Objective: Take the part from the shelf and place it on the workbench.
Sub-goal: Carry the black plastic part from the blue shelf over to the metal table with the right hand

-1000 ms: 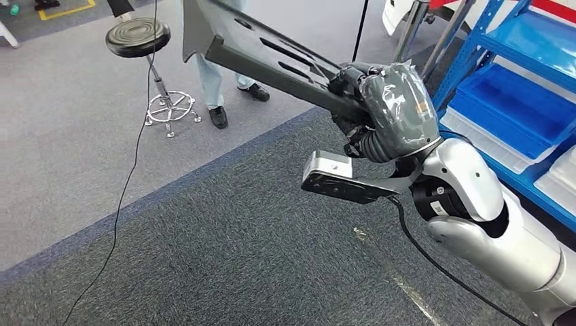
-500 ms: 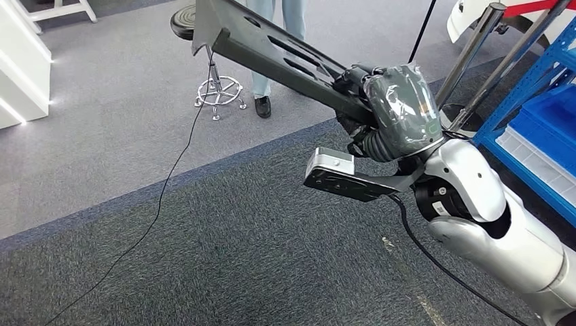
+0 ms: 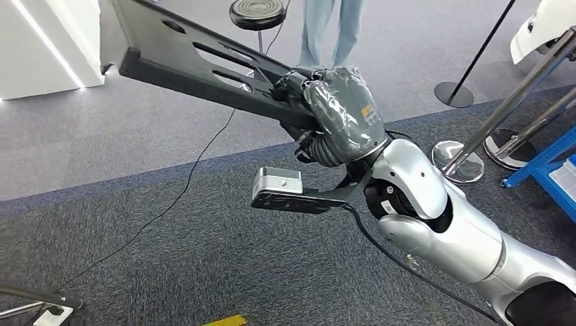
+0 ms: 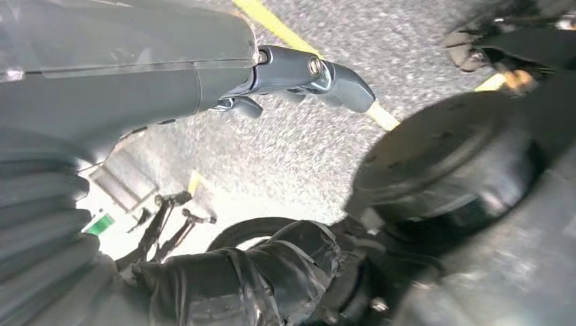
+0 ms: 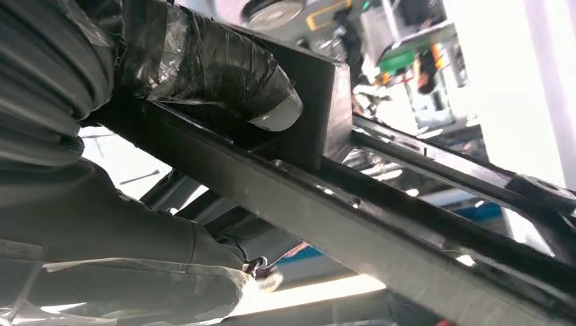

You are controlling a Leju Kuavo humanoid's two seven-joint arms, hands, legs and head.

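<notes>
Right hand (image 3: 339, 112), wrapped in grey film, was clamped on the near end of the part (image 3: 197, 64), a long dark plate with slots cut through it. From the hand the part ran up and away to the robot's left, held in the air well above the floor, its far end cut off by the picture's edge. In the right wrist view the thumb (image 5: 224, 75) pressed against a raised block on the part (image 5: 380, 224), with the darker fingers (image 5: 136, 272) curled under the bar from the other side. Just below the hand a grey camera bracket (image 3: 289, 190) stuck out from the wrist, and behind it the silver arm (image 3: 441, 224) ran down toward the lower right corner, a black cable hanging from it.

Left hand (image 4: 299, 71) hung low over speckled floor with a yellow line (image 4: 292, 37); its fingers were apart and held nothing.

Under the part lay dark carpet (image 3: 204, 258), bordered by lighter grey floor (image 3: 102, 149), with a thin black cable (image 3: 163, 210) trailing across both. Farther off stood a stool (image 3: 257, 12), a person's legs (image 3: 329, 27), chrome posts (image 3: 516, 109) on round bases, a white cabinet (image 3: 47, 47), and a corner of a blue shelf (image 3: 547, 163) at the right edge.
</notes>
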